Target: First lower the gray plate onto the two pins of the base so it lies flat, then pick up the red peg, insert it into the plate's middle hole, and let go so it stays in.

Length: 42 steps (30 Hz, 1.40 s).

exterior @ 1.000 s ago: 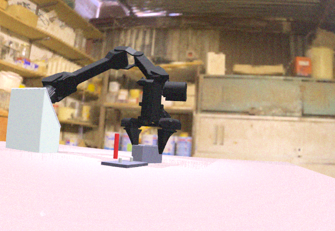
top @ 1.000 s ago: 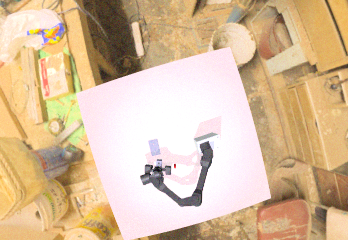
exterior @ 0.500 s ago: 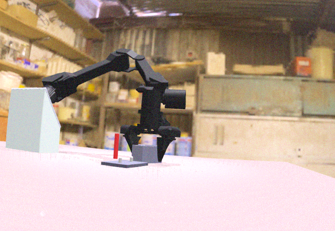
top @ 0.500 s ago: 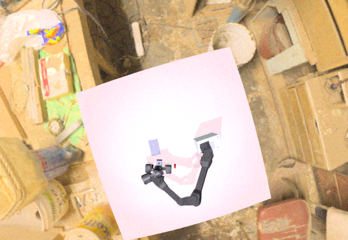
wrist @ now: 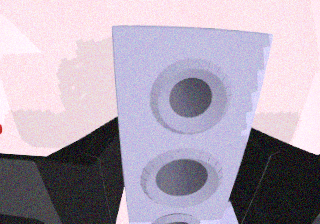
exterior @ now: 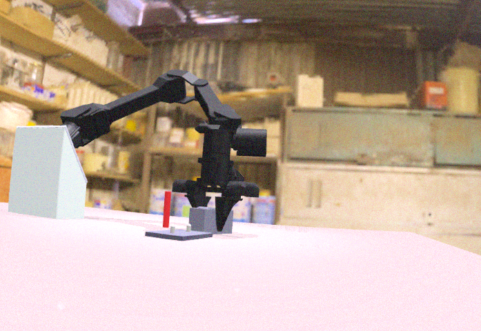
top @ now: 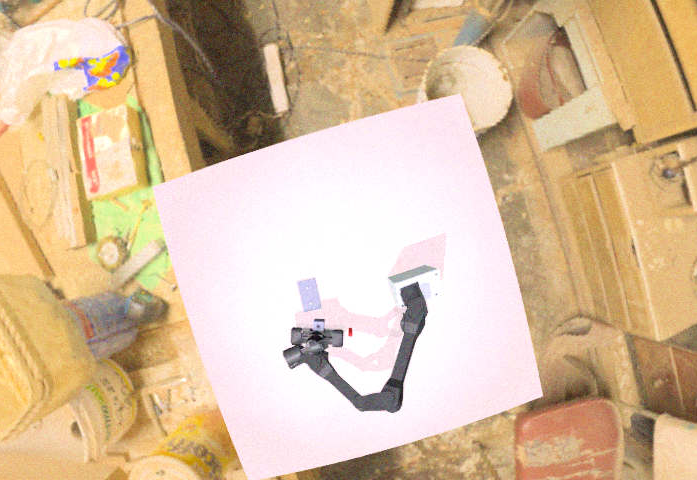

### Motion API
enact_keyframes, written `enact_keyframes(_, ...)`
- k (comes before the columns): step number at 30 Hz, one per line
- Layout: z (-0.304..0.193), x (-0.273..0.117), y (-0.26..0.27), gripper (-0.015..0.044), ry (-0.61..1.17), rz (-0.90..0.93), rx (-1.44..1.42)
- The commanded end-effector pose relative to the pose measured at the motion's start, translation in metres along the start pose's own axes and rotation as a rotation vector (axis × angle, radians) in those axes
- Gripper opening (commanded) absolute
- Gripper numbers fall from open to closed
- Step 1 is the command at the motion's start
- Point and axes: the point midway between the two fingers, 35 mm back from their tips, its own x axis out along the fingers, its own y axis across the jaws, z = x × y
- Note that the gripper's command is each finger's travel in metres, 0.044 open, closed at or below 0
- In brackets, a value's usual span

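From where I stand, the black jointed arm (top: 409,350) (exterior: 133,104) reaches out from a pale, slope-fronted block (top: 413,273) (exterior: 33,172), its wrist bent so that the black two-fingered gripper (top: 317,337) (exterior: 210,226) (wrist: 171,118) points down; the fingers are closed on the gray, thick rectangular plate (top: 318,321) (exterior: 202,220) (wrist: 135,84), one against each long side, and in the exterior view the plate sits at the level of the pale pinkish tabletop (top: 303,226) (exterior: 248,273) (wrist: 30,14).

The wrist view looks down on the plate's round, recessed holes; two show whole, the third is cut by the lower edge of the view.

The plate is off the flat blue-gray rectangular base (top: 303,302) (exterior: 159,234), close to it but apart; the base lies flat on the tabletop, its two short pale pins (exterior: 172,229) sticking up bare; the slim red peg (top: 350,332) (exterior: 166,209) (wrist: 0,129) stands upright, clear of the gripper and outside the plate, with just a sliver of it at the wrist view's left edge.
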Motion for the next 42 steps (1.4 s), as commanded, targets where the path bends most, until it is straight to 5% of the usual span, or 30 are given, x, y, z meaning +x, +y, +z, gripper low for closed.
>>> enact_keyframes(1, 0.000, 0.000, 0.000, 0.0131, -0.002, 0.000, 0.004)
enact_keyframes(6, 0.000, -0.007, -0.002, 0.0000, 0.000, -0.002, 0.004)
enact_keyframes(42, -0.002, -0.118, -0.011, 0.0000, 0.007, -0.004, 0.003)
